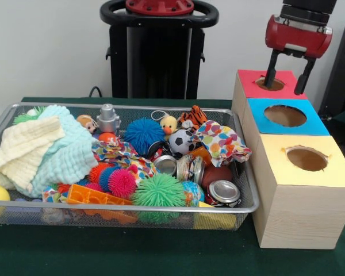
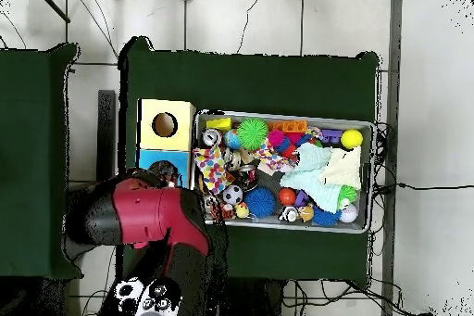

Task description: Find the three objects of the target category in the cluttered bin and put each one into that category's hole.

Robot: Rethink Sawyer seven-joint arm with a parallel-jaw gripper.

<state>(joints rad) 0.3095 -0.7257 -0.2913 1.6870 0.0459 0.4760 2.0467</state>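
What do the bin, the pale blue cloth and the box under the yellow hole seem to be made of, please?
The bin looks like silver wire mesh, probably metal: you can see through its walls. The pale blue cloth seems to be soft woven fabric, likely cotton, matte with a crinkled, waffled surface. The box under the yellow hole looks like unfinished light wood, with grain lines on its side; its top seems to be coloured paper or paint.

We see the front view evenly and brightly lit, with soft light from above and no hard shadows on the pale wall (image 1: 52,52). Small glints sit on the can tops (image 1: 223,191) at the lower centre. The wire bin (image 1: 241,172) casts only a faint shadow on the green cloth (image 1: 161,253). In the overhead view the white floor (image 2: 259,16) at the top looks washed out.
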